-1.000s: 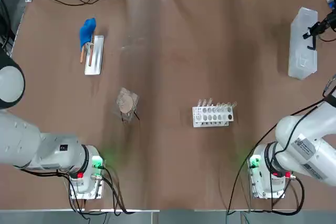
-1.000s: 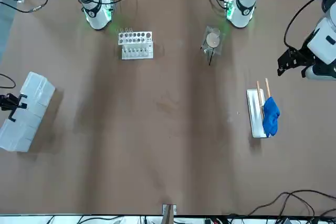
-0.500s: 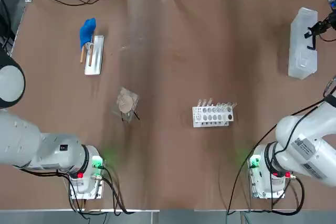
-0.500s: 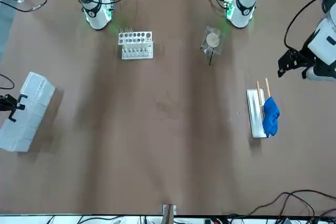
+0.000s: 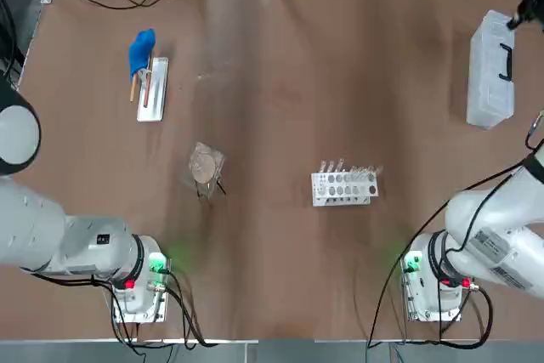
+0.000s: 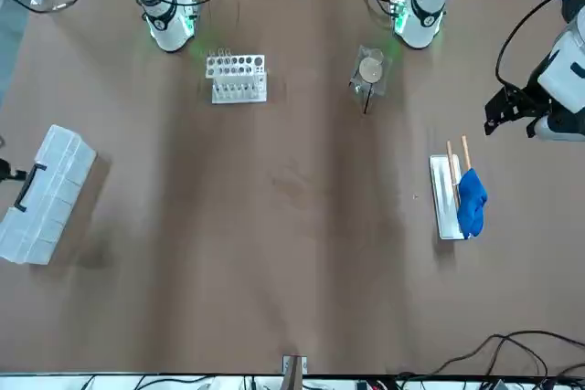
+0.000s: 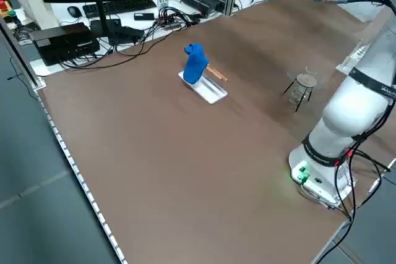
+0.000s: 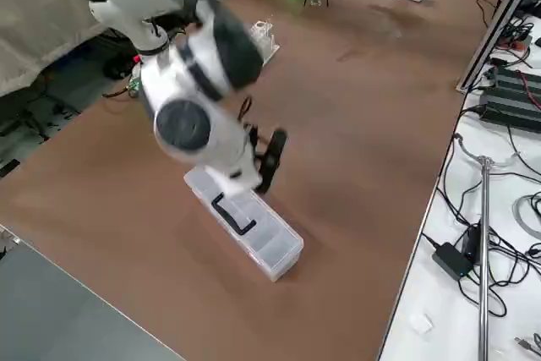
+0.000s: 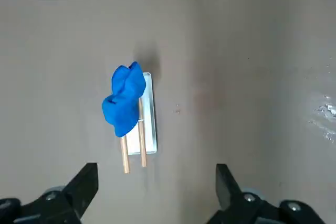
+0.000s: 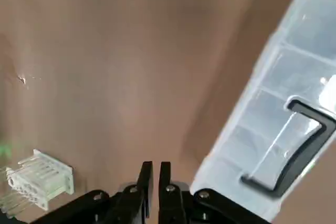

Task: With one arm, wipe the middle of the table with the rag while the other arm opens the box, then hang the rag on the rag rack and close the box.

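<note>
Right wrist view alone shows right gripper [image 10: 155,174] nearly closed, empty, box [image 10: 283,124] beside it. Left wrist view: left gripper [image 9: 155,182] wide above rag [image 9: 124,99] on rag rack [image 9: 148,139].

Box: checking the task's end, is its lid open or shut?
Shut. The box lies flat, lid down, black handle on top; no compartments exposed.
</note>
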Controlling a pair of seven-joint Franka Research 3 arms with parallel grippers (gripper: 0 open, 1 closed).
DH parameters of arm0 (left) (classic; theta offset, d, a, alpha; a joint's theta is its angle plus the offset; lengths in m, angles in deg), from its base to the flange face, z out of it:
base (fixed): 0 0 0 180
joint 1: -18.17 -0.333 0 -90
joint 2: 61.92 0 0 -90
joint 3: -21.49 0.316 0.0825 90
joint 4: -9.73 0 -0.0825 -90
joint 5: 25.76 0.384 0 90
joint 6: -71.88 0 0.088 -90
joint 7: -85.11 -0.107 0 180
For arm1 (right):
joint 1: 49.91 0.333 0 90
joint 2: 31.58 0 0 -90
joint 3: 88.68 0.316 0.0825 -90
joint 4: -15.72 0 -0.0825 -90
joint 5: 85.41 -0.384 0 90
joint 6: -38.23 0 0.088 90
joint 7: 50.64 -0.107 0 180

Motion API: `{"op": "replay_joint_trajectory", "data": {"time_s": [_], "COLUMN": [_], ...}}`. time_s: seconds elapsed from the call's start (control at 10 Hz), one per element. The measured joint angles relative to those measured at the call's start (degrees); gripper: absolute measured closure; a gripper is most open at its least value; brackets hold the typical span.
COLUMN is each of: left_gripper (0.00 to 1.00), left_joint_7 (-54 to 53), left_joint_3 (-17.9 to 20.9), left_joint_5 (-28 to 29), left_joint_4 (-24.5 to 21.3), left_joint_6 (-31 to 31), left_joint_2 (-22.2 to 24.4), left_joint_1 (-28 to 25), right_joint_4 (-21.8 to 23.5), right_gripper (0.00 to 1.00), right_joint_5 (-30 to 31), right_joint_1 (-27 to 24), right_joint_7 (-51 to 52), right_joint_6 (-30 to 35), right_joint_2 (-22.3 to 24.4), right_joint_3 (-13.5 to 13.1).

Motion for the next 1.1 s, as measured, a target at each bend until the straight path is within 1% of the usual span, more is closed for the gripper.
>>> {"op": "replay_joint_trajectory", "data": {"time_s": [0.1, 0.3, 0.4, 0.5, 0.6, 0.7, 0.8, 1.1], "left_gripper": [0.01, 0.01, 0.01, 0.01, 0.01, 0.01, 0.01, 0.01], "left_joint_7": [0.0, 0.0, 0.0, 0.0, 0.0, 0.0, 0.0, 0.0], "left_joint_3": [0.0, 0.1, 0.1, 0.1, 0.1, 0.1, 0.1, 0.1], "left_joint_5": [0.0, 0.0, 0.0, 0.0, 0.0, 0.0, 0.0, 0.0], "left_joint_4": [0.0, 0.4, 0.5, 0.6, 0.6, 0.7, 0.7, 0.7], "left_joint_6": [0.0, 0.0, 0.0, 0.0, 0.0, 0.0, 0.0, 0.0], "left_joint_2": [-0.1, -0.5, -0.6, -0.6, -0.6, -0.6, -0.6, -0.7], "left_joint_1": [-0.1, -0.1, -0.1, -0.1, -0.2, -0.3, -0.6, -0.8], "right_joint_4": [0.0, 0.3, 0.7, 1.5, 3.0, 4.6, 5.6, 7.1], "right_gripper": [0.81, 0.51, 0.35, 0.22, 0.07, 0.01, 0.01, 0.01], "right_joint_5": [2.6, 7.7, 10.2, 11.6, 12.3, 12.6, 12.7, 12.7], "right_joint_1": [3.6, 12.6, 17.3, 21.1, 23.8, 25.1, 25.4, 26.1], "right_joint_7": [-5.0, -16.6, -22.0, -26.9, -30.5, -32.1, -33.6, -36.6], "right_joint_6": [0.6, 2.2, 3.1, 3.4, 3.4, 3.3, 3.2, 2.0], "right_joint_2": [4.5, 11.4, 13.6, 15.5, 17.4, 18.9, 19.8, 20.5], "right_joint_3": [0.1, 0.3, 0.3, 0.3, 0.3, 0.3, 0.2, 0.2]}}
